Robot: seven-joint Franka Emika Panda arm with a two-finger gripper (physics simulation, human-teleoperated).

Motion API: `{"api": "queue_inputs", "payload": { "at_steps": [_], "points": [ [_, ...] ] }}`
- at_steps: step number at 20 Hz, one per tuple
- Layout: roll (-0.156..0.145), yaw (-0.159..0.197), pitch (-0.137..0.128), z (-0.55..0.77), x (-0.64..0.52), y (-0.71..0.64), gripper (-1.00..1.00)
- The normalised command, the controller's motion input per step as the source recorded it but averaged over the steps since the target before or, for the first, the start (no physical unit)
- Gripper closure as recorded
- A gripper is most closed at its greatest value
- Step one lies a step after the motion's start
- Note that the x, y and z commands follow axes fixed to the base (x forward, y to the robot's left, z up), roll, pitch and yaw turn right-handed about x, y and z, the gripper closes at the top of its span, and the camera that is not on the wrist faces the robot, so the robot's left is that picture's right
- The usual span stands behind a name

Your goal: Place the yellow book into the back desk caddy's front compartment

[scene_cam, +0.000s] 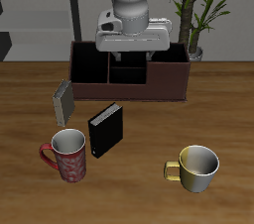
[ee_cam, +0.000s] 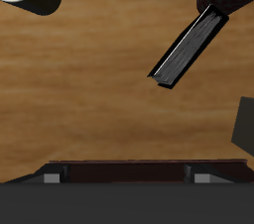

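The yellow book stood on edge on the tabletop, near the back desk caddy and beside the black book, apart from both. The gripper hung over the caddy; its fingers were spread. Judged light, thin, stiff, with a smooth cover. Best pinched across both covers at the upper edge.
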Motion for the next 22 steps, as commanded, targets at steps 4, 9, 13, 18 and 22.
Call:
{"api": "queue_inputs", "payload": {
  "at_steps": [4,9,13,18,22],
  "points": [
    [-0.018,-0.026,0.006,0.03,0.03,-0.02,-1.0],
    [-0.03,0.005,0.017,-0.08,0.08,-0.21,-1.0],
    [0.051,0.026,0.013,-0.05,0.04,-0.28,-1.0],
    [0.031,0.057,-0.007,0.0,0.0,-0.53,-1.0],
    [0.0,0.033,-0.018,0.0,-0.1,-0.64,-1.0]
  ]
}}
